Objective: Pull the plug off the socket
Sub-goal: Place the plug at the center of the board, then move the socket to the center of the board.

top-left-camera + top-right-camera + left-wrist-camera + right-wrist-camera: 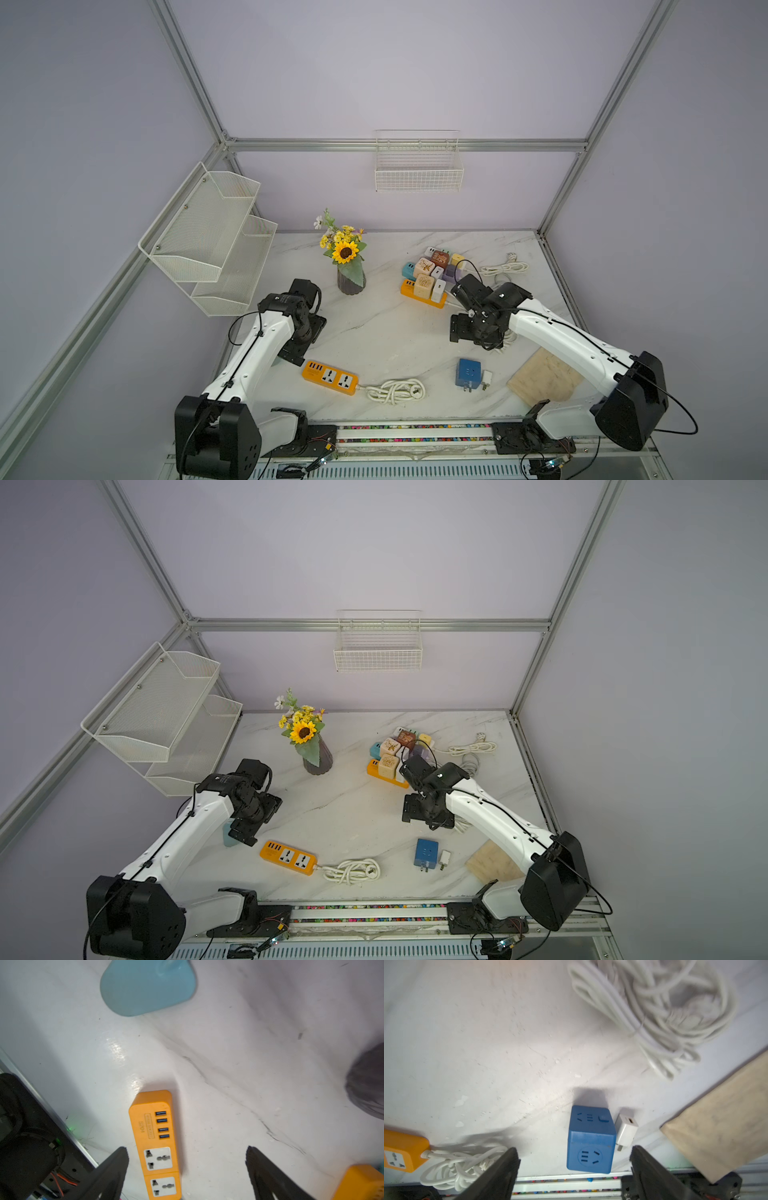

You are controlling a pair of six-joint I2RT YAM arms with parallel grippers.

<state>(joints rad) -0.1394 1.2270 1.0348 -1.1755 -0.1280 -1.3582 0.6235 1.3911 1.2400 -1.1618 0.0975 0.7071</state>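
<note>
Left pincer (186, 1148) and right pincer (574, 1147) are both hanging released, empty; the right, lowering carelessly, could be knocking the cube (591, 1140) into the charger (626, 1132).

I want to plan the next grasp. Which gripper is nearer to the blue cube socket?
Right. The right gripper hangs open just behind the blue cube socket. The left gripper is across the table, by the USB end of the front orange power strip.
</note>
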